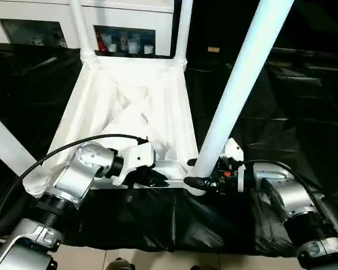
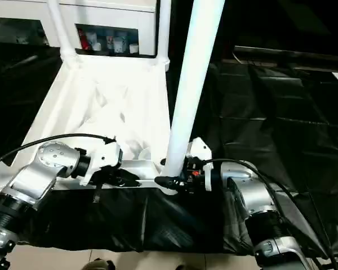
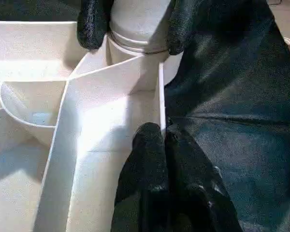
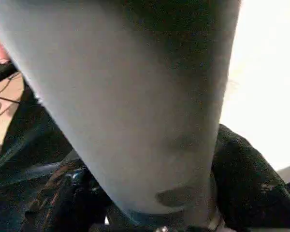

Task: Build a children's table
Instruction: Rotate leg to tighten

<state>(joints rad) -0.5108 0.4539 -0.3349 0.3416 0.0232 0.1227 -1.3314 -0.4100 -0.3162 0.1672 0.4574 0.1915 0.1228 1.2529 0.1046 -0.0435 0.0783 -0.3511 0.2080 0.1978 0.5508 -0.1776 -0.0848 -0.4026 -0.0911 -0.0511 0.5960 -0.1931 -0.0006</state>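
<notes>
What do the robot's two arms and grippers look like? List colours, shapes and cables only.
Both forearms are rounded silver metal cylinders with black ringed joints near the camera. The left arm has a domed silver joint, a white wrist housing and a black cable arching over it. The right arm carries a black cable too, with small red marks at its wrist. Each gripper, left gripper and right gripper, has two black fingers.

A lab-like robot test room: black sheeting (image 1: 304, 112) covers the work surface, with a white glass-fronted cabinet (image 1: 124, 22) at twelve o'clock.
</notes>
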